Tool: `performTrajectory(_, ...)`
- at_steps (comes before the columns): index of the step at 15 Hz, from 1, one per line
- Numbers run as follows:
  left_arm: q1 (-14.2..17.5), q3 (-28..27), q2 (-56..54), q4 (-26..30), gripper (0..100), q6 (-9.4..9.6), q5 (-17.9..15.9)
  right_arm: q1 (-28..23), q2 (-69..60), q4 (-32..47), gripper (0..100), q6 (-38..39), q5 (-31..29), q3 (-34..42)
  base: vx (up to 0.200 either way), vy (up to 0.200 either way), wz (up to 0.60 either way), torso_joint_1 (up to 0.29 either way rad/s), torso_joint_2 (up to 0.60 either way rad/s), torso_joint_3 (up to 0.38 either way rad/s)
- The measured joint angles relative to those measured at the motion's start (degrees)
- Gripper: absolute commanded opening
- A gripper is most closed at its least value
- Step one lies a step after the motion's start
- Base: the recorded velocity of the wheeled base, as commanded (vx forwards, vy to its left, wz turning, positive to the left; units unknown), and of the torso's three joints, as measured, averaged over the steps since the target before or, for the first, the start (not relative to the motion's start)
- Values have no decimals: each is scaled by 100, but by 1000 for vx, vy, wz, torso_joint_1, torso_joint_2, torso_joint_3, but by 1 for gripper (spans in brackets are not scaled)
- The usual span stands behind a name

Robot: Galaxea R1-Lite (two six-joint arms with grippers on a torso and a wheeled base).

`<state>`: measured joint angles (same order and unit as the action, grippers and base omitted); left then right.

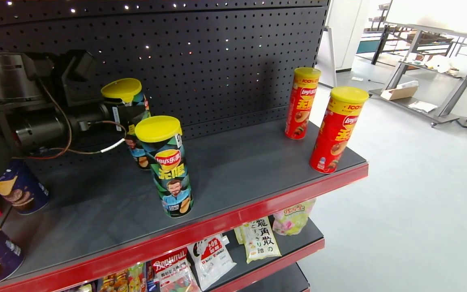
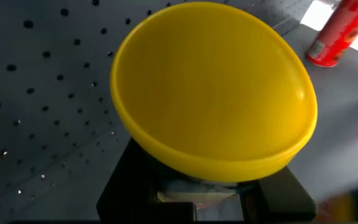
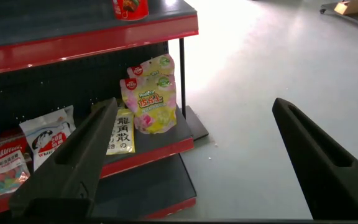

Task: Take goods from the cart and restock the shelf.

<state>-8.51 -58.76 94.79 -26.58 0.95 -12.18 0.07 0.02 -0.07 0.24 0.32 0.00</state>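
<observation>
Head view: the left gripper is clamped around a green can that is still being moved into place at the back of the shelf. A matching can stands just in front, with two red cans well apart to the right (all lidded, contents hidden). The right gripper is spread wide and holds nothing, near the snack bags.

A: What's out in the room?
B: A grey metal rack on the pale floor.
A: Anything on it?
B: A cardboard box sits on its low tier, white sheets near it. A white wall panel stands nearby.
</observation>
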Motion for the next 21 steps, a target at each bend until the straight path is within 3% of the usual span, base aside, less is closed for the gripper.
performTrajectory(7,13,-590,752,-22,0,24,-200,0,0,0,100,2,1,0,0,0,0,0,0,0)
performTrajectory(21,-293,-625,1050,-249,0,28,-216,0,0,0,100,0,1,0,0,0,0,0,0,0)
